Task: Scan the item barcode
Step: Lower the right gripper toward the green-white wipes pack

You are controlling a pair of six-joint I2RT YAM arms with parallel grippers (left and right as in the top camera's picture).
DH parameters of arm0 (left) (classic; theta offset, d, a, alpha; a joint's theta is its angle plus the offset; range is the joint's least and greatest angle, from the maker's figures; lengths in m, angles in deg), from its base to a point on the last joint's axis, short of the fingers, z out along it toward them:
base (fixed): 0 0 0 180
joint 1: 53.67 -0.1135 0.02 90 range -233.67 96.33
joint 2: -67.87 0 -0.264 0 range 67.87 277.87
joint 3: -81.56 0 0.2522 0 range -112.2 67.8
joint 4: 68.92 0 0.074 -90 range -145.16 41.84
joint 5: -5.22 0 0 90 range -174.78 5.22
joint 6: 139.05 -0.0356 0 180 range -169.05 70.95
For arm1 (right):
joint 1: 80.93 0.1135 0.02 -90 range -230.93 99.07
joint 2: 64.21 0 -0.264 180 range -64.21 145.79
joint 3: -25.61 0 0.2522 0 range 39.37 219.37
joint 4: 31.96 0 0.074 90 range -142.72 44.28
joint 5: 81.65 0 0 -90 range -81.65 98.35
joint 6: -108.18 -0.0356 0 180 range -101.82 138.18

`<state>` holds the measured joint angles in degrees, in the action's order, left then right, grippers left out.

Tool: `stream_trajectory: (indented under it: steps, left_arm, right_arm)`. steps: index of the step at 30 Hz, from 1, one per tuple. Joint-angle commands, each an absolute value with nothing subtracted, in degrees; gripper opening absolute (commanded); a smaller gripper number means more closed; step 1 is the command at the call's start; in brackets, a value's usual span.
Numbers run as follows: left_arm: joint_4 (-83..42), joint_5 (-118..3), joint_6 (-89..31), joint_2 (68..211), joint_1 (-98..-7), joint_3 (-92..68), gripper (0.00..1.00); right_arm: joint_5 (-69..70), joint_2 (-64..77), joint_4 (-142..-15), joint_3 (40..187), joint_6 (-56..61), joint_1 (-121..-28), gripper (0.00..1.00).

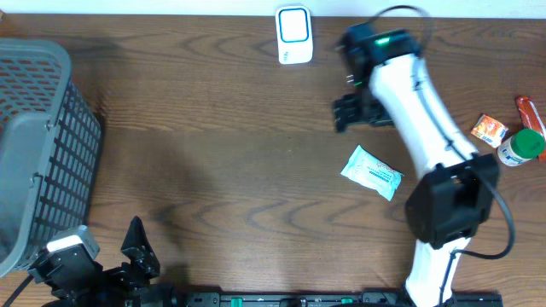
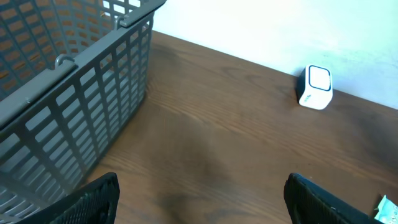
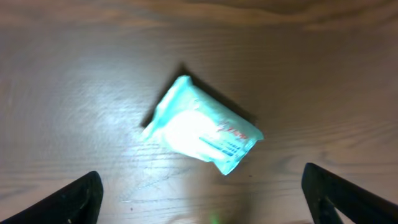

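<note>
Both left jaws and right jaws stand spread wide, pinching nothing. A grey basket [image 1: 43, 145] fills the brown counter's [image 1: 213, 145] far left. The teal wipes packet [image 1: 372, 172] lies flat just beside the white right arm [image 1: 409, 94]. A small scanner [image 1: 294, 34] stands at the back edge.

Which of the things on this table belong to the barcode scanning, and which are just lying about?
In the job:
- white scanner box with blue-ringed face
- pale teal plastic packet, lying flat on the table

Lying about:
- grey plastic lattice basket, perhaps for later
- small orange packet
- white bottle with green cap
- red wrapper at the edge
</note>
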<state>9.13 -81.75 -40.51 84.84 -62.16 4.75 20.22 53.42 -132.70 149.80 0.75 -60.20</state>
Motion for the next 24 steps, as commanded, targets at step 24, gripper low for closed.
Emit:
stream_trajectory:
  steps: [24]
  left_arm:
    - [9.13, -82.01, -41.5, 84.54, -61.94, 4.64, 0.85]
  right_arm:
    - [0.25, 53.11, -121.88, 124.84, 16.14, -77.32, 0.99]
